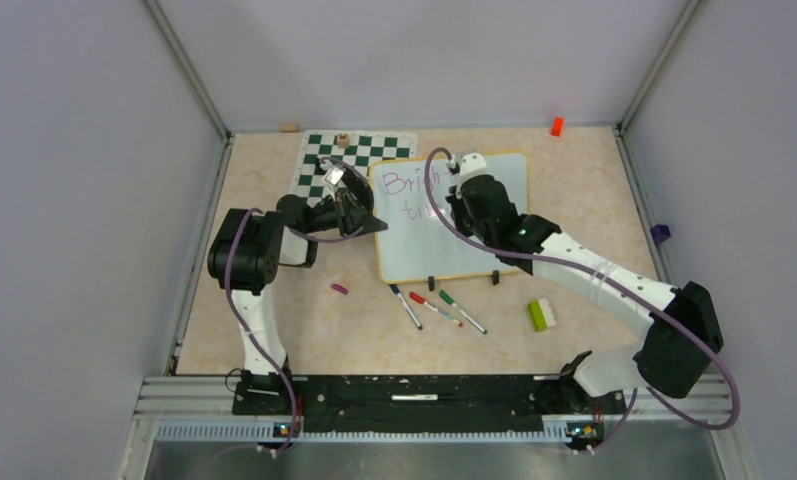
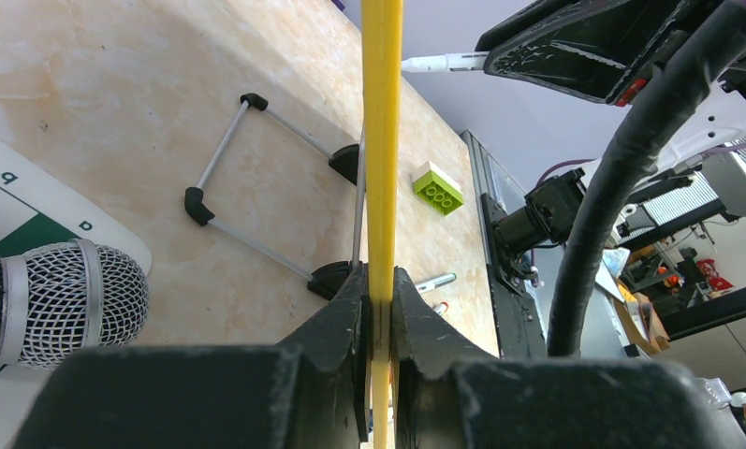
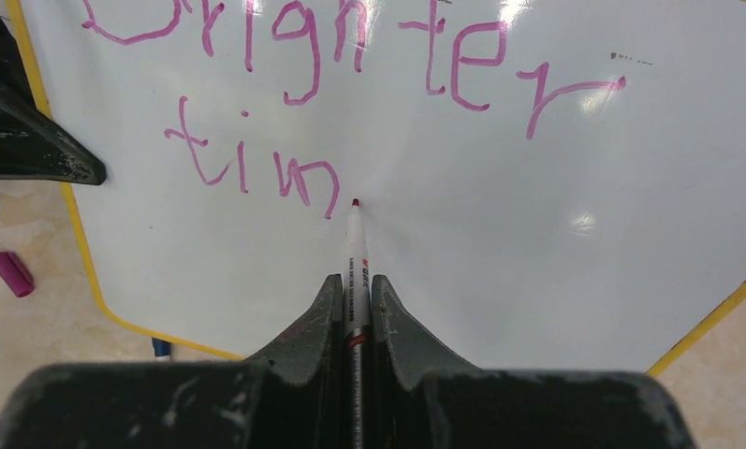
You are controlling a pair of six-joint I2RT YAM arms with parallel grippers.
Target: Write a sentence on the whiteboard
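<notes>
One whiteboard (image 1: 416, 255), long axis seemingly left-right

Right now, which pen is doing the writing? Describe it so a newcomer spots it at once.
Start at the white board with the yellow rim in the middle of the table. At its purple writing, the right tool pinches a thin white pen, tip just after "tim". Unlike the three loose pens lying on the table beside the board, it is held.

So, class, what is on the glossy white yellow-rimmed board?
Purple handwriting, "Brighter" then "tim", and a white marker, tip down, in the right pincer. Overhead, the right arm hides later letters.
</notes>
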